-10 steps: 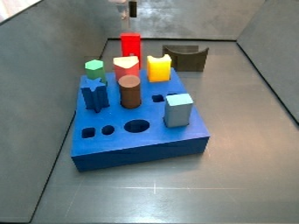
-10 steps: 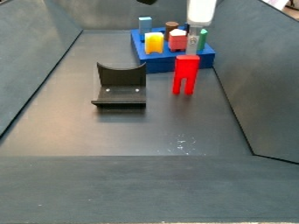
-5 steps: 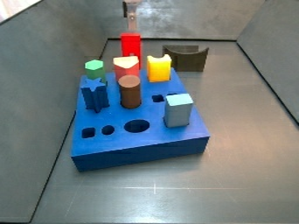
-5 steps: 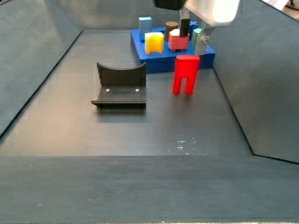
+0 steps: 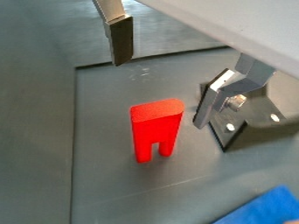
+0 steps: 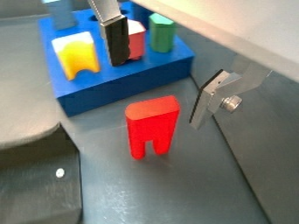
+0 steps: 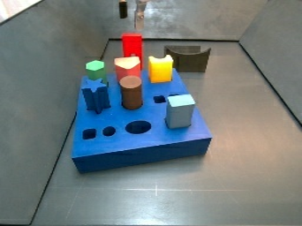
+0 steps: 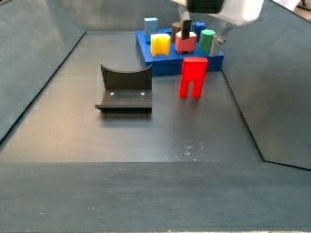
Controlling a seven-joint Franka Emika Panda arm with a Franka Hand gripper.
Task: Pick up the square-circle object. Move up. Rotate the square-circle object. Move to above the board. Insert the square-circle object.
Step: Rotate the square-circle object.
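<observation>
Above the red block I see my gripper (image 8: 192, 25) hanging clear, its fingers (image 5: 119, 39) spread and gripping nothing; the square-circle object (image 8: 194, 76) stands upright on the floor just beside the board (image 7: 139, 137), notch end down, shown too in both wrist views (image 5: 156, 130) (image 6: 152, 128); the board carries a yellow block (image 6: 77, 53), a green peg (image 6: 162, 34) and a brown cylinder (image 7: 130, 91); the fixture (image 8: 124, 88) sits well apart from the red block; from the side I can't quite judge the fingers' height.
</observation>
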